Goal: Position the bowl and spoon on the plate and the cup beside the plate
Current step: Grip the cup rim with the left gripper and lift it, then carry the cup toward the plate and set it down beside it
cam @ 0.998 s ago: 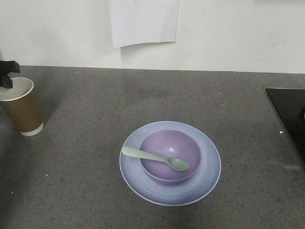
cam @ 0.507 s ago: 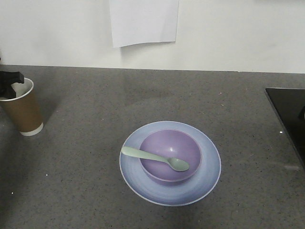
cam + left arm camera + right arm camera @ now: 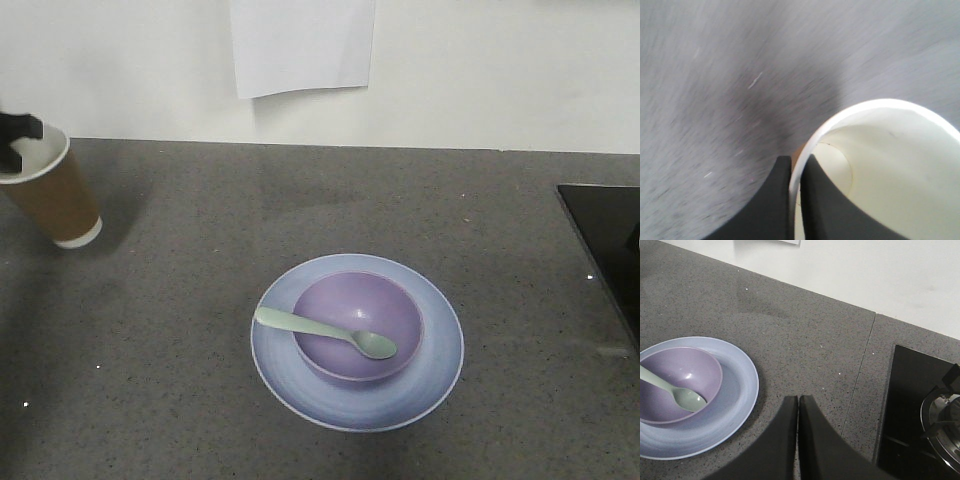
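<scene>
Cup point(image 3: 45, 190), brown paper with a white rolled rim and a white base band, is seen at the far left of the front view, tilted with its top leaning toward the left edge of the frame; whether its base is touching the grey speckled countertop point(image 3: 180, 350) cannot be told. Its rim is pinched by the left gripper point(image 3: 15, 140), of which only a black tip is seen at the left edge. In the left wrist view the white rim of the cup point(image 3: 880, 165) is clamped between the two black fingers point(image 3: 775, 200), one outside the wall and one inside, and the counter behind is blurred.

Well apart from the cup, in the lower middle of the front view, the pale blue-lavender plate point(image 3: 435, 375) is laid flat on the counter. The lilac bowl point(image 3: 360, 310) is set on the plate, roughly at its centre. The mint-green spoon point(image 3: 325, 332) is laid across the bowl, its scoop inside and its handle resting over the bowl's left rim above the plate.

In the right wrist view the right gripper point(image 3: 798, 440) is held above bare counter with its two black fingers pressed together on nothing. A black stove top point(image 3: 920, 410) is seen at the right of that view, and a white paper sheet point(image 3: 300, 45) is fixed to the wall at the top of the front view.
</scene>
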Tool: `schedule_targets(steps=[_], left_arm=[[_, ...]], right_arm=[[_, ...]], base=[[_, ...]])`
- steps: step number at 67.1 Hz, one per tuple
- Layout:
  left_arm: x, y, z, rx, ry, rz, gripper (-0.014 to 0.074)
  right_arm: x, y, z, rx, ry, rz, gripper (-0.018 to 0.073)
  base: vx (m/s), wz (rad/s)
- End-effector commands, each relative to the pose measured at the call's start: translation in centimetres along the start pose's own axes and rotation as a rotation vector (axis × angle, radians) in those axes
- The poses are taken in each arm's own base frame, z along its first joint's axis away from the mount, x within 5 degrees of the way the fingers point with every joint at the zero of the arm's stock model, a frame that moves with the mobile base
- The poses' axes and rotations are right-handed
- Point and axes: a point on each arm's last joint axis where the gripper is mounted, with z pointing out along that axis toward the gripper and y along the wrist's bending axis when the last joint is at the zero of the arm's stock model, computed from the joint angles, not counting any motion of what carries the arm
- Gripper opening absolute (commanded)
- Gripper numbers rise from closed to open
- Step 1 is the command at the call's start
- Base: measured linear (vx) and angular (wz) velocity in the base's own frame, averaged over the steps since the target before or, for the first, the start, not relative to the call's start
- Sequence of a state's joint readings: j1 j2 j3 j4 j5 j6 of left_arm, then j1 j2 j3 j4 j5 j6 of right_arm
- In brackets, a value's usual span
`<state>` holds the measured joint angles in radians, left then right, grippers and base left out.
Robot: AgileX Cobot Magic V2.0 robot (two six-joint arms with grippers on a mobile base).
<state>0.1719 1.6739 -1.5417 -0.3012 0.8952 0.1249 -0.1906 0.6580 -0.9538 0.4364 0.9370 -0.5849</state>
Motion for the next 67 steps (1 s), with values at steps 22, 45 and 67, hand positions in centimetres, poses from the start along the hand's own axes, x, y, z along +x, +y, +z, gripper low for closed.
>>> schedule_targets(steps=[22,45,67], left_arm=[[3.4,-10.4,-10.7,0.394,0.022,0.330,-0.0008],[8.0,-11.4,-4.6,0.346,0.133,0.333,-0.0008],[8.8,-11.4,-3.3,0.348,0.129,0.306,-0.0008]], right_arm=[[-1.1,-0.2,-0.5,0.024,-0.083,0.008,-0.0003],[-1.1,-0.2,-0.5,0.024,-0.084,0.008,-0.0003],[-1.1,-0.2,-0.5,0.024,-0.084,0.008,-0.0003]], base=[[0.00,0.00],[0.00,0.00],[0.00,0.00]])
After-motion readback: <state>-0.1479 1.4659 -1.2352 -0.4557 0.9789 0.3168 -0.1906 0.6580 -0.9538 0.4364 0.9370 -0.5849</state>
